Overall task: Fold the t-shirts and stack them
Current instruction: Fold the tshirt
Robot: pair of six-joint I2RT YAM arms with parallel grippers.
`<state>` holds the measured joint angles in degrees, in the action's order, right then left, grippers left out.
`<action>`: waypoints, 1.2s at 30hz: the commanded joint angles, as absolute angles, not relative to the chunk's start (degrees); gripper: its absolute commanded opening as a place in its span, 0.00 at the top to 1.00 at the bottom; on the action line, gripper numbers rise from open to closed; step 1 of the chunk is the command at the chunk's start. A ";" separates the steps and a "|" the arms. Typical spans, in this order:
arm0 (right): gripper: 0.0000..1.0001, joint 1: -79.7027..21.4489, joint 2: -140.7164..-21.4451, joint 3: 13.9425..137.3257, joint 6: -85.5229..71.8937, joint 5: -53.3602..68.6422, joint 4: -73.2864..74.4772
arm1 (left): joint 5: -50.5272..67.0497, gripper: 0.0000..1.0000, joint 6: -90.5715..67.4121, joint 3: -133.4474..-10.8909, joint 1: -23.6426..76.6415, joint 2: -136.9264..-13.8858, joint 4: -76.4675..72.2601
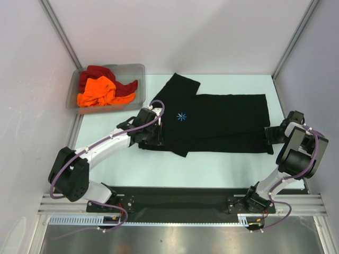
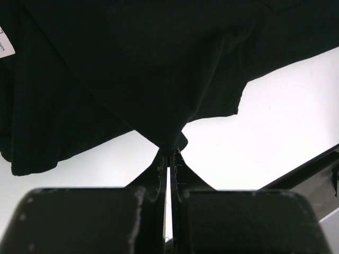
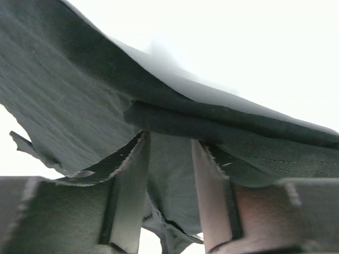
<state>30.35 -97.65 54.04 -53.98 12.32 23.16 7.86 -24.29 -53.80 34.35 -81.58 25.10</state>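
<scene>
The black short-sleeved cloth t-shirt (image 1: 222, 119) lies lengthwise across the pale worktop (image 1: 228, 169). Its light-blue starburst chest mark (image 1: 181, 116) faces up and one side is already laid over towards the middle, so the work looks to be in the lengthwise fold of the first garment. The left pincer (image 2: 169, 153) is clamped tight on a corner of the black cloth at the chest-mark end, on the side nearest the arms, and draws it into a small peak; gripping there holds that end anchored and taut. The right pincer (image 3: 169, 143) sits at the hem end with its fingers parted around a doubled edge of the cloth (the close view is dim, so the cloth seems loose between them rather than pinched). Well apart, in the far left corner, the clear grey plastic bin (image 1: 135, 71) holds the crumpled bright orange t-shirt (image 1: 98, 90) lying over the dark red t-shirt (image 1: 98, 71), neither yet folded. Nothing stands between the arms and the black shirt.
</scene>
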 commanded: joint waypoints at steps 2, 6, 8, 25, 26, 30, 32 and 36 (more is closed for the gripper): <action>0.47 30.67 -101.25 55.02 -53.79 8.70 27.33 | 9.14 1.00 -22.94 -54.58 33.58 -81.56 23.38; 0.37 30.85 -102.22 56.94 -52.57 7.83 30.83 | 9.58 1.00 -23.03 -54.41 33.31 -81.47 23.20; 0.38 31.20 -102.74 57.57 -52.03 6.95 32.43 | 9.75 1.00 -23.11 -54.23 33.22 -81.39 23.03; 0.82 34.28 -105.74 59.50 -46.15 9.93 36.65 | 10.55 1.00 -23.12 -53.53 32.34 -80.77 22.59; 0.82 34.28 -105.38 59.59 -45.88 10.02 36.82 | 10.72 1.00 -23.03 -53.61 32.26 -80.77 22.50; 0.86 33.84 -103.45 60.38 -43.86 10.02 38.49 | 10.81 1.00 -23.03 -53.70 32.26 -80.95 22.41; 0.94 33.31 -102.14 61.26 -43.16 10.11 40.15 | 10.81 1.00 -22.94 -53.79 32.17 -80.86 22.41; 1.00 31.91 -98.97 63.54 -40.96 9.93 44.64 | 10.90 1.00 -22.85 -53.79 32.17 -80.25 22.41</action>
